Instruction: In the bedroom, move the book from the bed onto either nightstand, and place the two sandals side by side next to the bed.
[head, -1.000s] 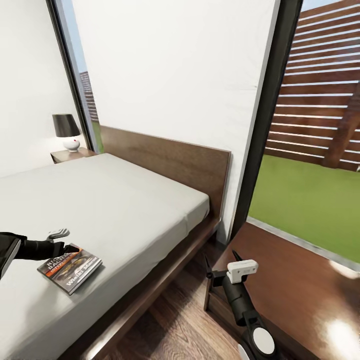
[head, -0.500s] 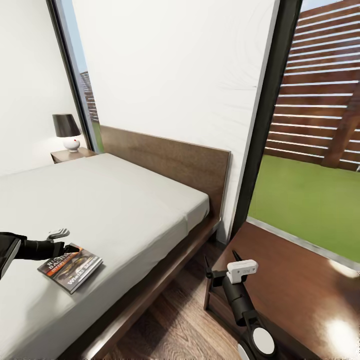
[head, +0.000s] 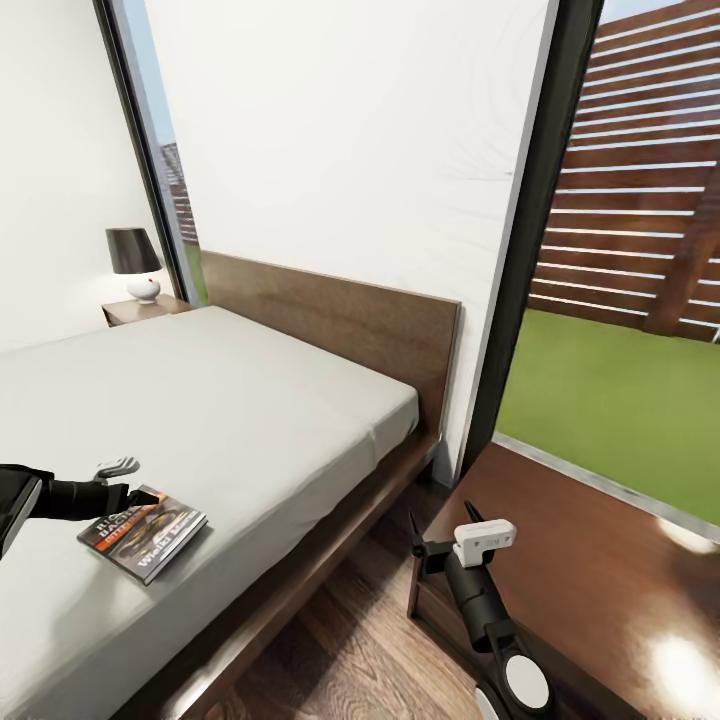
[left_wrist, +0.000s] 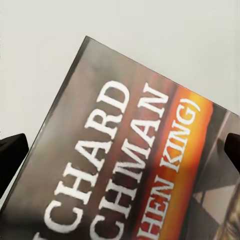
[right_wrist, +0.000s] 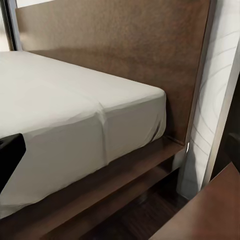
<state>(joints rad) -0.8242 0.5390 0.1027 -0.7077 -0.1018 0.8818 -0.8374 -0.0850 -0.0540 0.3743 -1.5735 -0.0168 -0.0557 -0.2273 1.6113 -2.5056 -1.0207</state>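
So far the book (head: 143, 532) lies on the bed (head: 250, 420), near its left front part, and the left gripper (head: 135, 482) is right at the book's far edge. The near nightstand (head: 590, 590) waits on the right, under the right gripper (head: 440, 535); I cannot tell if that one is apart or together. Close up, the left gripper's dark fingertips (left_wrist: 12, 155) stand apart on both sides of the book (left_wrist: 135, 165), not pinching yet. By the right arm, I see the bed's (right_wrist: 75, 115) corner and the headboard (right_wrist: 125, 50). Nothing is moved yet; sandals come later.

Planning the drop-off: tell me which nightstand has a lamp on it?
The far nightstand, beyond the bed, carries the black-shaded lamp; the near one by the right arm doesn't.
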